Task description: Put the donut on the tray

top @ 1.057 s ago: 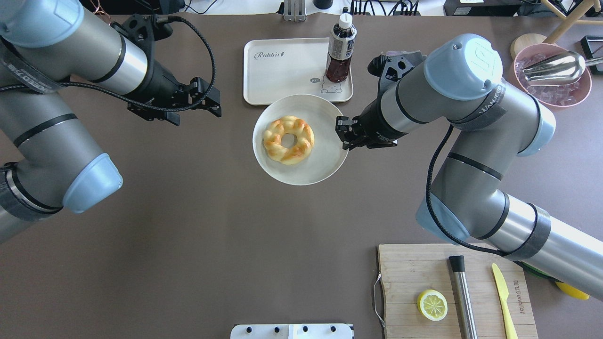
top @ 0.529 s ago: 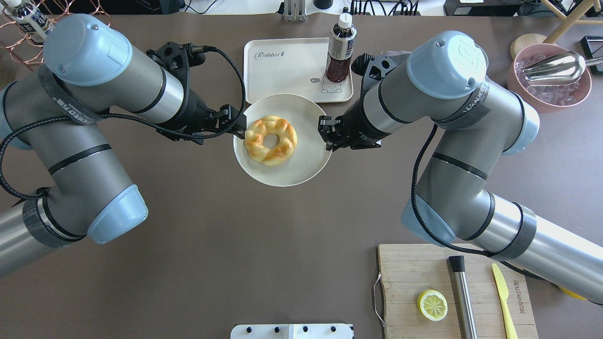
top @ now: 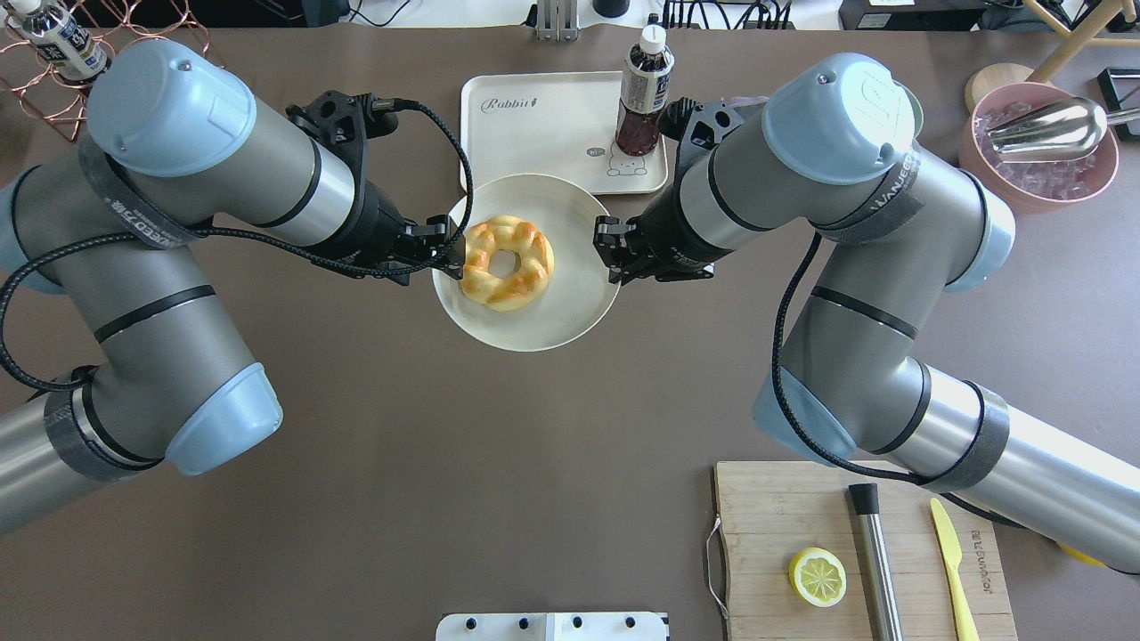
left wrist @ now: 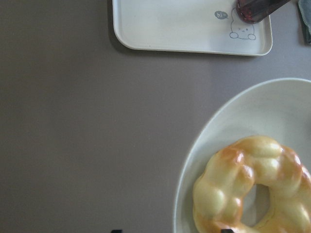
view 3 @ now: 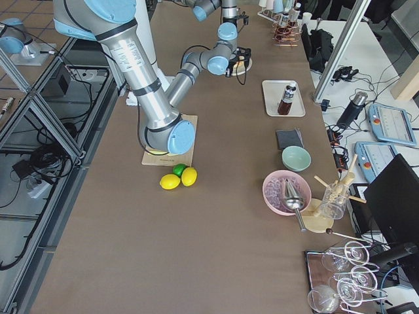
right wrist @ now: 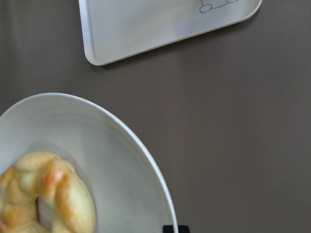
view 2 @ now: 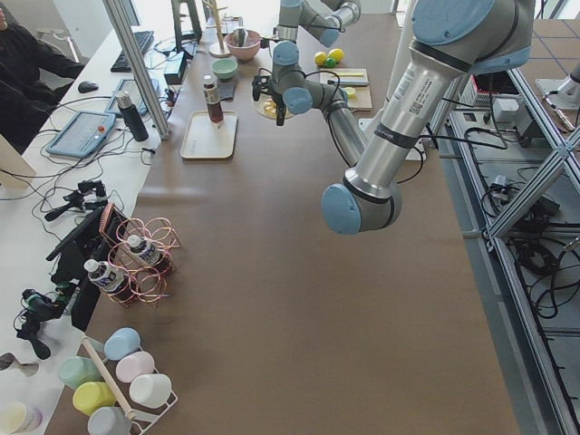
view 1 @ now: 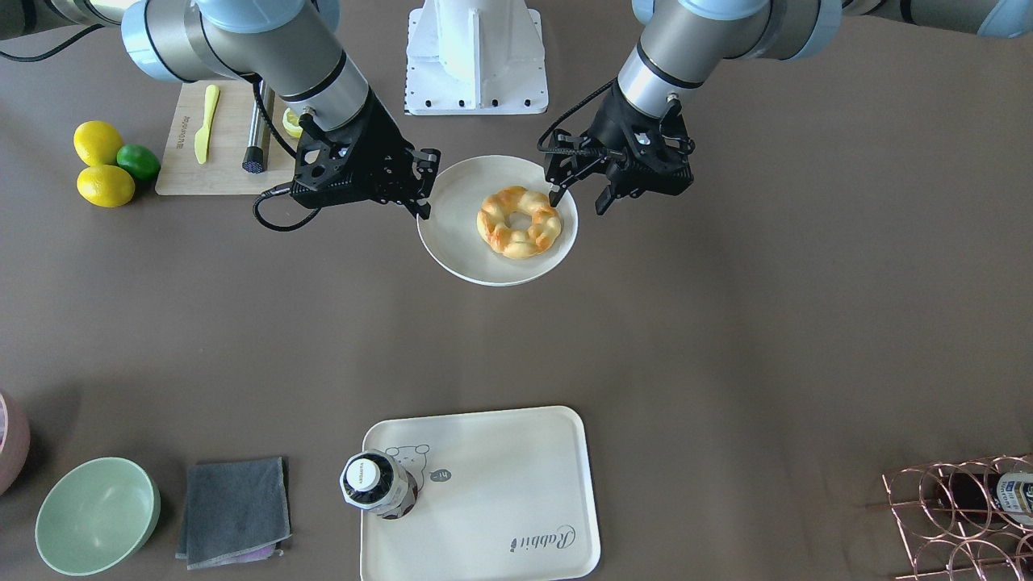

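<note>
**Task item.** The golden-yellow braided ring donut with toasted orange patches lies flat on a round white plate, off-centre toward the plate's 9 o'clock in the overhead view. It is not on the tray.

**Destination.** The cream-white rounded-rectangle tray with a raised rim and "Rabbit" lettering sits at 12 o'clock from the plate. A dark-liquid plastic bottle with a white cap stands upright near the tray's 4 o'clock corner, just beside the bear drawing. In the overhead view the plate rim overlaps the tray's near edge. The front-facing view shows the two well apart, so the plate appears to be held above the table.

**Right gripper**. It is positioned at the plate's 3 o'clock. Its fingers are closed narrowly and pinch the plate rim, and the wrist view shows the rim running straight into them.

**Left gripper**. It is positioned at the plate's 9 o'clock. Its fingers are spread wide and hold nothing. One fingertip sits over the plate beside the donut's edge and the other lies outside the rim. Contact with the donut cannot be confirmed.

**Other items.** A wooden cutting board lies at 5 o'clock from the plate. It carries a yellow lemon half, a steel rod and a yellow plastic knife.
</note>
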Tool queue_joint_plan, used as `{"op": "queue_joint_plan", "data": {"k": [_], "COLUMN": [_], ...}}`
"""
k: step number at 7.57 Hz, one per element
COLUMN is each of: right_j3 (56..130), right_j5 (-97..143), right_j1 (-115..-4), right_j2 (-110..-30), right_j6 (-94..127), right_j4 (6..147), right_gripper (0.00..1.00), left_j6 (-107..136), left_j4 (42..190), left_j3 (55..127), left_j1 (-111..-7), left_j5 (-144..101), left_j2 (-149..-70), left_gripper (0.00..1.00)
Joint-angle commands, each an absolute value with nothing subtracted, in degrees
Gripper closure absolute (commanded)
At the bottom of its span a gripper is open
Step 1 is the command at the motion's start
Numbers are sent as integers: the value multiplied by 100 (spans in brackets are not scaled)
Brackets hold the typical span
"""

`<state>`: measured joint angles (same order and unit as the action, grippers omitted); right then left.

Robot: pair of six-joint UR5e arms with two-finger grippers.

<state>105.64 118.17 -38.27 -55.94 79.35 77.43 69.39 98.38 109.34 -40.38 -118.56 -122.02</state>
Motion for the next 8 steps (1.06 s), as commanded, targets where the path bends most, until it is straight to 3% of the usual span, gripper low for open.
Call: {"op": "queue_joint_plan", "data": {"k": [1, 4, 8], "right_j3": [10573, 10617, 10652], "right_j5": [11830, 11848, 11848], "right_j1": [-3832, -3841, -3867], "right_j2": [-5590, -5590, -5590], "right_j6": [7937, 8007, 8016], "right_j4": [7734, 7717, 7691], "right_gripper": [100, 100, 100], "left_j6": [6935, 6943, 6935], "left_j4": [9844, 9844, 9844], "left_j3": [11013, 11004, 10969], "left_j1": [-4034, -4034, -4025], "left_j5": [-11883, -11892, -11892], "left_j2": [-12199, -12199, -12199], "left_gripper": [75, 76, 69]}}
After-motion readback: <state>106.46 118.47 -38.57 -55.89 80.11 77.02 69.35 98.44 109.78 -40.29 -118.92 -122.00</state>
